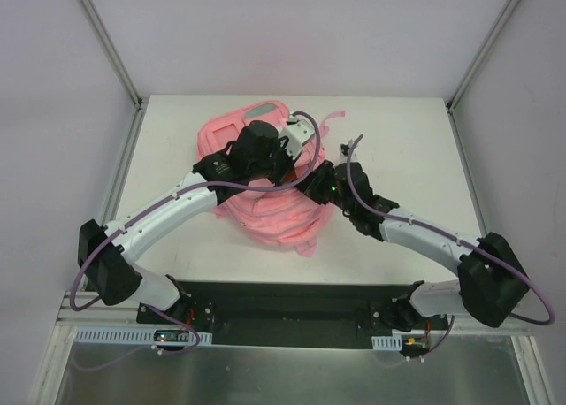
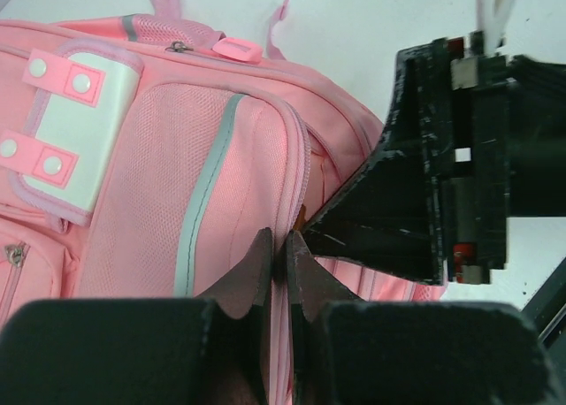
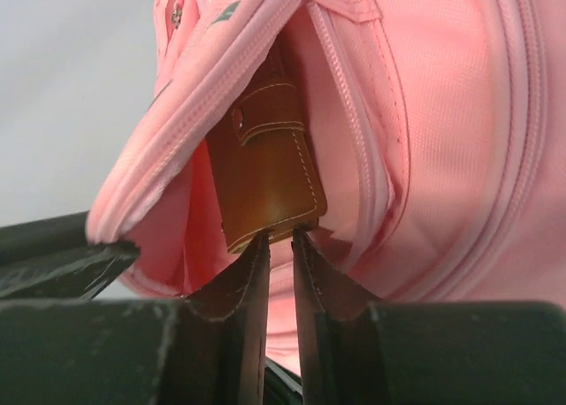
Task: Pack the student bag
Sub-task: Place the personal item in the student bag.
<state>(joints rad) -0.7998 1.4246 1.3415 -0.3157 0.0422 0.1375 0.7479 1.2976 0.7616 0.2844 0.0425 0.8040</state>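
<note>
Lying mid-table (image 1: 407, 140), toward the far side, the student bag (image 1: 270, 217) gapes along its zip. Your left gripper (image 2: 285, 241) is clamped on the opening's rim. Your right gripper (image 3: 276, 239), fingers nearly together, meets a brown leather case (image 3: 265, 166) in the opening; whether it pinches the case, you cannot tell.
</note>
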